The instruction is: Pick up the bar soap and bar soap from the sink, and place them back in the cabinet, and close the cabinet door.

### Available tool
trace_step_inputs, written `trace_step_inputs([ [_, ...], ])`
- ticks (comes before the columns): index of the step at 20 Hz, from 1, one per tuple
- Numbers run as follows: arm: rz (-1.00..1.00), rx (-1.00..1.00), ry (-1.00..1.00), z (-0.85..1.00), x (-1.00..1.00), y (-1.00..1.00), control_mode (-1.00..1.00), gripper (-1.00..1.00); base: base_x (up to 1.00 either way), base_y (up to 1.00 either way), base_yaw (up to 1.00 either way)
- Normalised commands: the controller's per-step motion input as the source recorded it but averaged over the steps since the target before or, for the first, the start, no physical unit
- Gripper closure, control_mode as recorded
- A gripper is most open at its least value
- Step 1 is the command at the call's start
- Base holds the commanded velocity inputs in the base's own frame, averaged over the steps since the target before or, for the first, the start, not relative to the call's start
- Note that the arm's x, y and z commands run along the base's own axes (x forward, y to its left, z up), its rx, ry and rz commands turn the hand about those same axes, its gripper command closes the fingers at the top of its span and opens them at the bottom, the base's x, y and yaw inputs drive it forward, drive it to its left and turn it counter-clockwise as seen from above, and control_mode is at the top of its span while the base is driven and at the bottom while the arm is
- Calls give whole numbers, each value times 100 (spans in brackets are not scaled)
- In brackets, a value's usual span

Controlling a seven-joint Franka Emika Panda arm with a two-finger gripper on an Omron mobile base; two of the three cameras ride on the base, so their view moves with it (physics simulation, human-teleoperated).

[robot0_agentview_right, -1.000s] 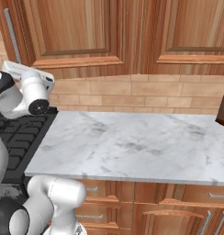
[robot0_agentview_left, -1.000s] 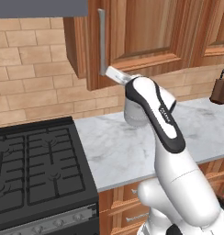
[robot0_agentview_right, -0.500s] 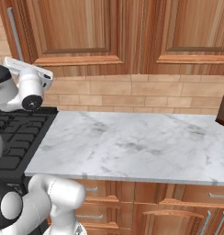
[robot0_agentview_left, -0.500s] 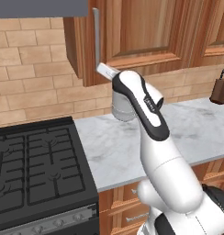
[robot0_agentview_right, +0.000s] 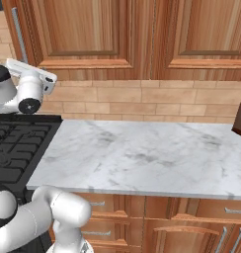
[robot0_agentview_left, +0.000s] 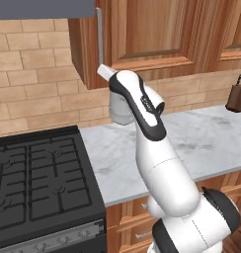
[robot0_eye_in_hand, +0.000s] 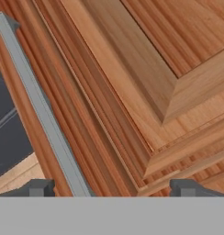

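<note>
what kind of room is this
A kitchen, rendered rather than real. A black gas stove sits beside a white marble counter, with brown wooden wall cabinets over a brick backsplash. A knife block stands at the counter's far end.

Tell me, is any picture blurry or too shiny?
Hand view: soft and a bit blurry, very close to the cabinet door and its grey handle; no glare. Left base view: even light, a faint shadow under the cabinet. Right base view: clear, the counter has only a dull sheen.
</note>
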Motion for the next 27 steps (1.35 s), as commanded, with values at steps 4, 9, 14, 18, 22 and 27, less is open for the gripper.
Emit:
trace_step_inputs([
  [4,-5,0,0,0,23,7,-100,-100,0,0,0],
  [9,-5,0,0,0,22,4,-100,-100,0,0,0],
  [14,-4,0,0,0,20,0,-100,-100,0,0,0],
  [18,-4,0,0,0,19,0,-100,-100,0,0,0],
  [22,-4,0,0,0,15,1,-100,-100,0,0,0],
  [27,-4,0,0,0,13,1,-100,-100,0,0,0],
])
